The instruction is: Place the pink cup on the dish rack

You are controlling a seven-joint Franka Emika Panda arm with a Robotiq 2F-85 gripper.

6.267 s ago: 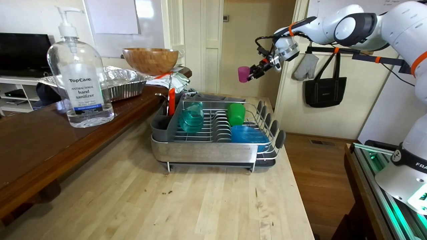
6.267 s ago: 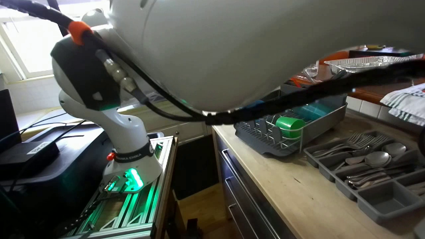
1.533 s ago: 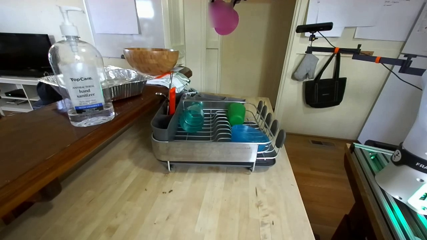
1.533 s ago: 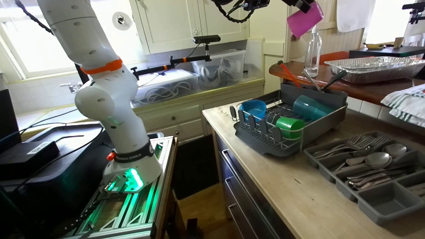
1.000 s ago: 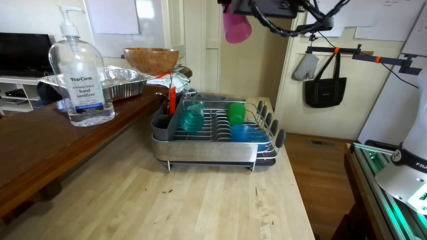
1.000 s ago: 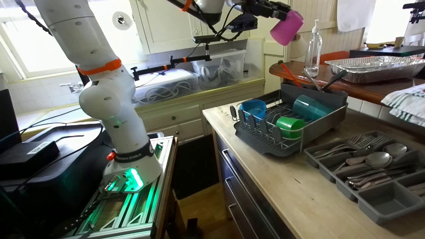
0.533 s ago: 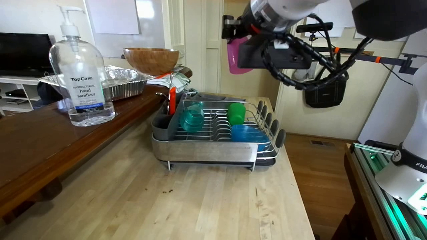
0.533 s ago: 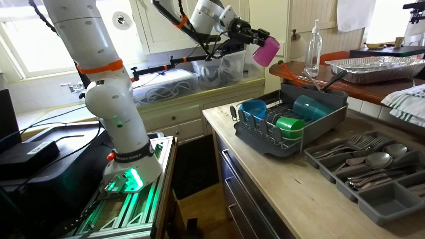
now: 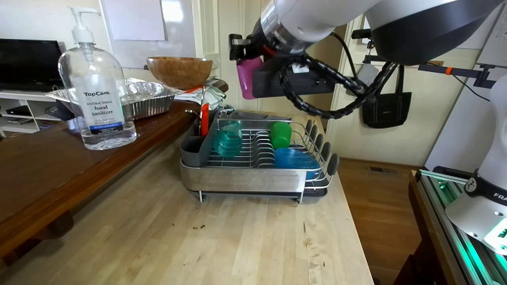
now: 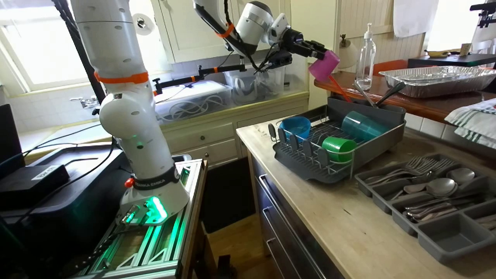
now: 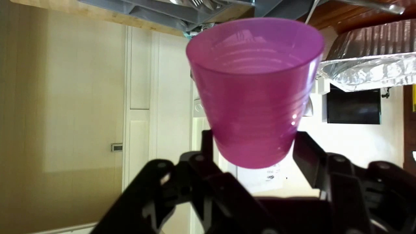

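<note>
- Robotiq gripper (image 11: 254,143) pinches the pink cup (image 11: 255,100) between its fingertips (image 11: 305,152), near the closed base.
- Ahead of the gripper, the pink cup's wider open rim points away from the fingertips; in both exterior views the cup is tilted, higher than the dish rack (image 9: 243,180) and apart from it.
- Inside the dish rack lie a green cup (image 10: 339,149) and a teal cup (image 10: 362,126), both on their sides, plus a blue bowl (image 10: 295,127).
- Under the dish rack runs a pale wooden countertop (image 9: 222,241), with a grey cutlery tray (image 10: 451,232) just beside the rack.
- On a darker wooden counter (image 9: 23,170) near the dish rack stands a hand sanitizer bottle (image 9: 101,105).
</note>
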